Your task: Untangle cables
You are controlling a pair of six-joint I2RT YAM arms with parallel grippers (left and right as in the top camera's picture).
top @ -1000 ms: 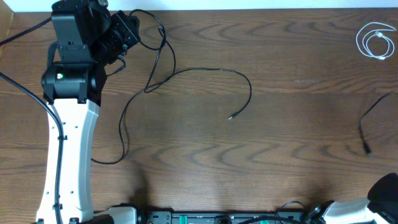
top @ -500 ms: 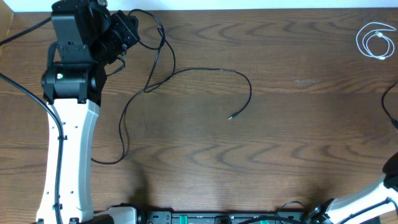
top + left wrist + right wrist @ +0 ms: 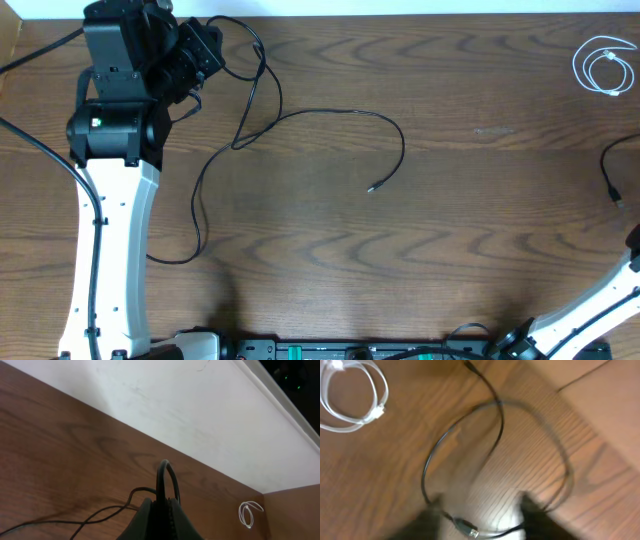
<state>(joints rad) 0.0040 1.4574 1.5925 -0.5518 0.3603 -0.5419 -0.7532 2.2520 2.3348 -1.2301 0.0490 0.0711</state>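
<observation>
A long black cable snakes over the wooden table from the far left to a free plug end. My left gripper is shut on a loop of it, pinched between the dark fingers. A coiled white cable lies at the far right corner. A second black cable lies at the right edge. In the blurred right wrist view it forms a loop, with its plug lying between the spread fingers of my open right gripper.
A white wall runs along the table's far edge. The white cable lies up and left of the black loop. The right arm comes in from the bottom right corner. Thick black robot wires hang at the left.
My right gripper has opened and let go of the second black cable, whose end has shifted toward the right edge. The left gripper and the long cable have not moved.
</observation>
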